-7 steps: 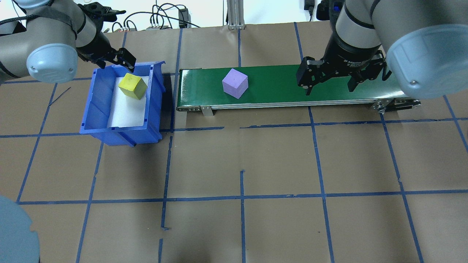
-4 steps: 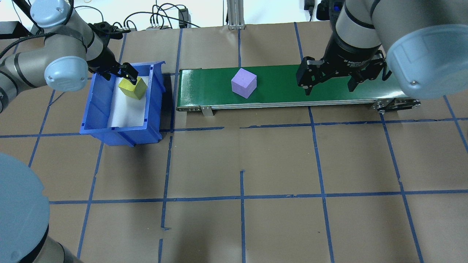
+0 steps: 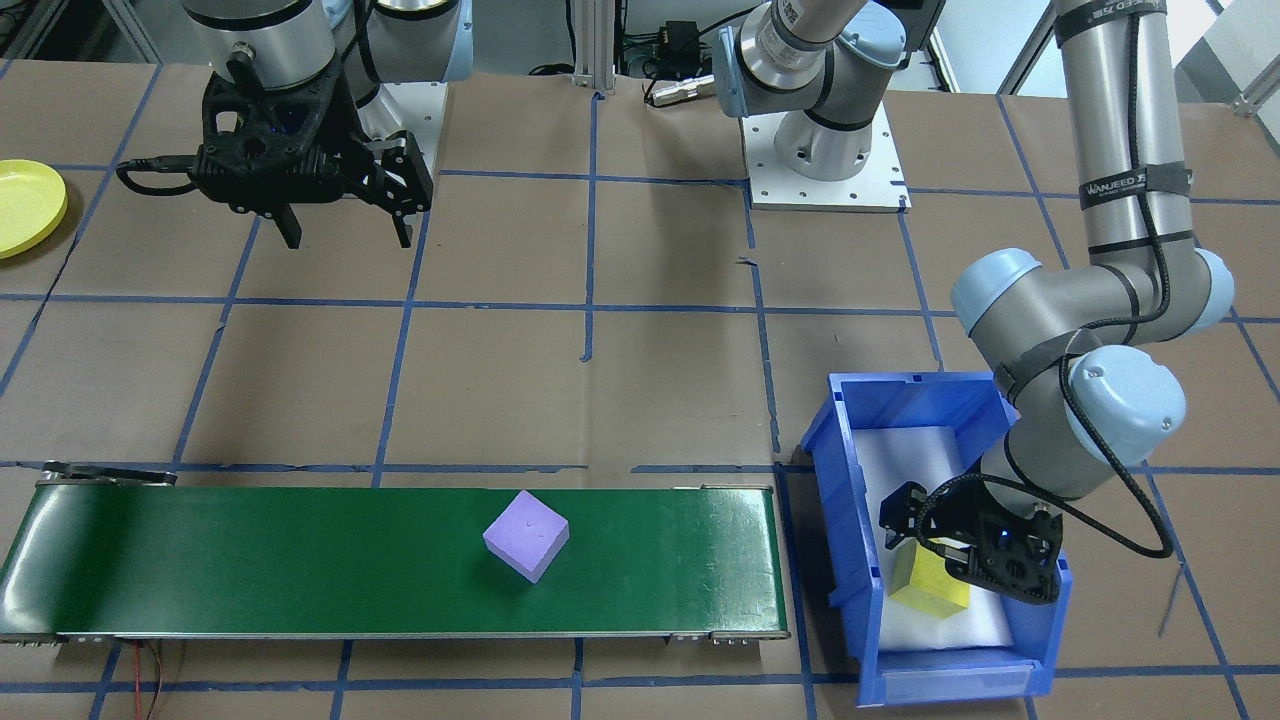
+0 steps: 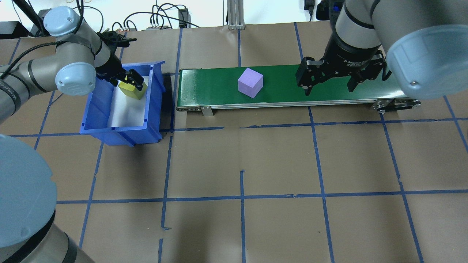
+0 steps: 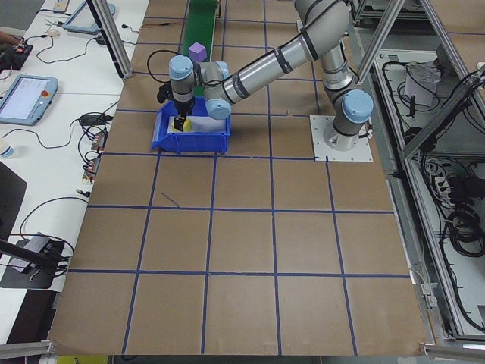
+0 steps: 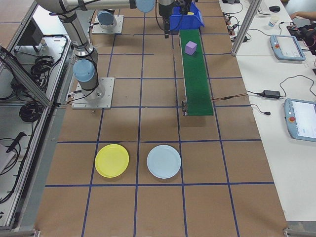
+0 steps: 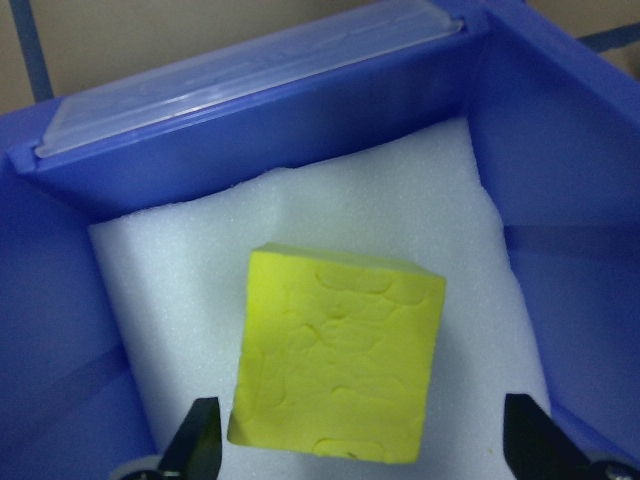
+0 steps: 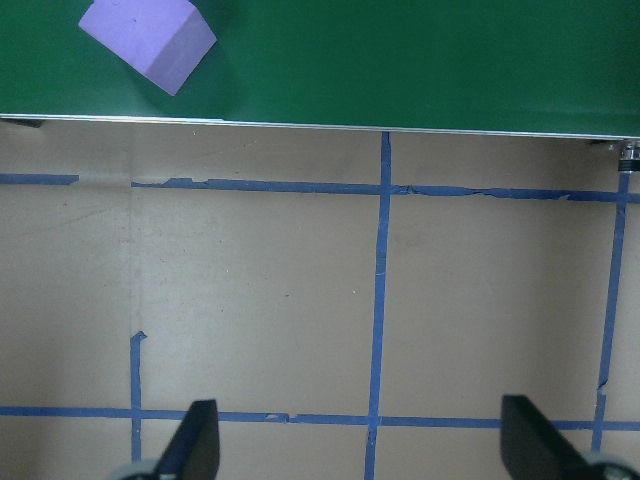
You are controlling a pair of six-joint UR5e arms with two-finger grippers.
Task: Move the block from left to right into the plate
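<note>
A yellow block point(image 7: 335, 360) lies on white foam inside the blue bin point(image 4: 120, 128). My left gripper point(image 4: 131, 81) is down in the bin, open, with one finger on each side of that block and a gap at both. A purple block point(image 4: 250, 82) sits on the green conveyor belt point(image 4: 285, 93), left of my right gripper point(image 4: 327, 87). That gripper hangs open over the bare table beside the belt with nothing in it. The yellow plate point(image 6: 111, 160) lies on the table well away from the belt, also seen as the plate point(image 3: 25, 205) at the frame's edge.
A light blue plate point(image 6: 164, 161) lies beside the yellow one. The conveyor's end almost touches the bin's side wall point(image 4: 158, 91). Cables and an aluminium post point(image 4: 234, 12) stand behind the belt. Brown paper with blue tape lines covers the table point(image 4: 241, 164).
My left gripper has swung in and come down over the yellow block in the bin. The purple block has travelled right along the belt. The right arm has stayed still.
</note>
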